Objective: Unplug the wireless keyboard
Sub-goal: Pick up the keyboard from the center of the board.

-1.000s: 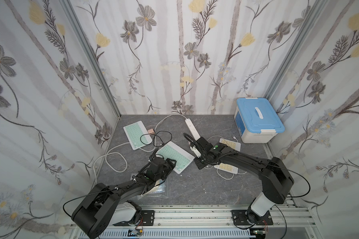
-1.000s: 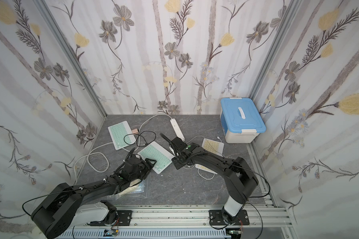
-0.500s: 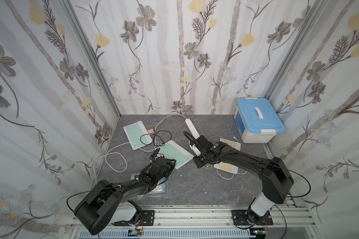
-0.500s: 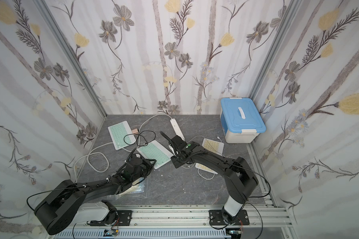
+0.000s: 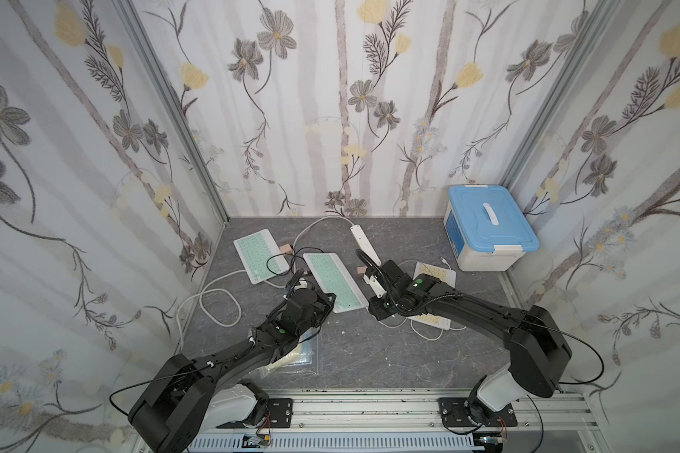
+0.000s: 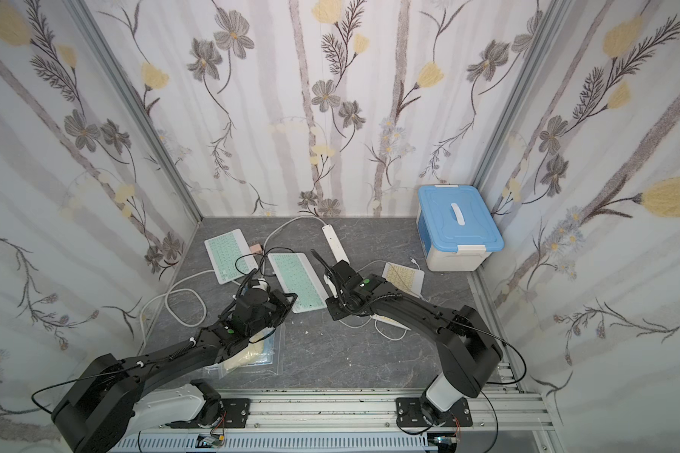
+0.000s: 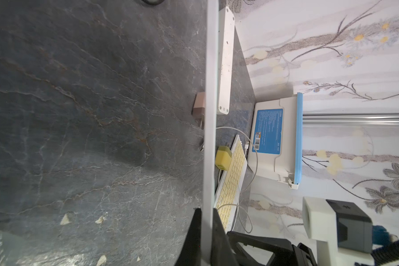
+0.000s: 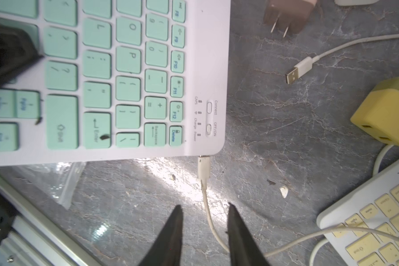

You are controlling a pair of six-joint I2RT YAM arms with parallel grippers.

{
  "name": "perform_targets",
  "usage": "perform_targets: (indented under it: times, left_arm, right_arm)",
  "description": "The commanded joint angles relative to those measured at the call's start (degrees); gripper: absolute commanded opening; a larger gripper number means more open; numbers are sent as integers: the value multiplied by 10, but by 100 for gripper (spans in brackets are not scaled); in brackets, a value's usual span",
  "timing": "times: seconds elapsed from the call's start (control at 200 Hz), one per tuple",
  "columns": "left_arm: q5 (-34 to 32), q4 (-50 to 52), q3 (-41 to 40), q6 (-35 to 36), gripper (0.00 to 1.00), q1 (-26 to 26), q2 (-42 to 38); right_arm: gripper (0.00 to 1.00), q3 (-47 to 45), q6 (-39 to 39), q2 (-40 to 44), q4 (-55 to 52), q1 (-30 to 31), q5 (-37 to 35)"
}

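1. In both top views, the green keyboard (image 5: 332, 280) is seen in the middle of the table (image 5: 370, 353). Its long sides run from the back edge toward the front edge. The left claw (image 5: 328, 302) is set on the keyboard's left long side, near its front end. The right claw (image 5: 374, 310) is placed just beside the front right corner. The plug is hidden there by the right arm. The right claw is judged to be the nearer one to it.

2. In the left wrist view, the keyboard (image 7: 210, 115) is seen edge-on as a thin white strip. It is squeezed between the two black fingers (image 7: 191, 235), so the left claw is clenched on it and the keyboard is held steady. The plug is not shown here.

3. In the right wrist view, the white plug (image 8: 203, 167) is stuck into the keyboard's short end, at the corner by the Delete key. Its cable (image 8: 207, 208) is laid straight back between the two fingers (image 8: 176, 221) of the right claw. These are spread apart, and nothing is gripped. The plug lies straight ahead, just past the fingertips. Its long side is lined up with the keyboard's long side. So the plug is best pulled straight out, toward the table's front edge, once the claw has been moved up and shut on it.
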State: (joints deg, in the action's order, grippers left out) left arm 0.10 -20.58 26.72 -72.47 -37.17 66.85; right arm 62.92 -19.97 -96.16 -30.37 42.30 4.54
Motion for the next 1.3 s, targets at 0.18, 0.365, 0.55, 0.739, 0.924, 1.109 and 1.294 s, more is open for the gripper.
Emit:
perform_targets:
  times: [0.18, 0.365, 0.55, 0.739, 0.924, 1.109, 1.294]
  left_arm:
    - [46, 24, 77, 97, 0, 11, -45]
    - [93, 25, 104, 104, 0, 42, -73]
    - [163, 10, 153, 101, 0, 66, -58]
    - [188, -12, 185, 91, 0, 75, -38]
    - [196, -44, 188, 79, 0, 76, -27]
    - [213, -66, 188, 63, 0, 75, -13]
    - [234, -79, 186, 51, 0, 76, -12]
  right_arm:
    - [67, -111, -83, 152, 205, -140, 233]
    - [75, -166, -178, 188, 382, -216, 386]
    - [67, -169, -246, 164, 519, -234, 465]
    - [61, -168, -291, 122, 606, -236, 498]
    - [56, -172, -322, 101, 636, -235, 512]
    - [61, -178, -403, 75, 738, -236, 529]
    - [56, -149, -471, 29, 813, -236, 537]
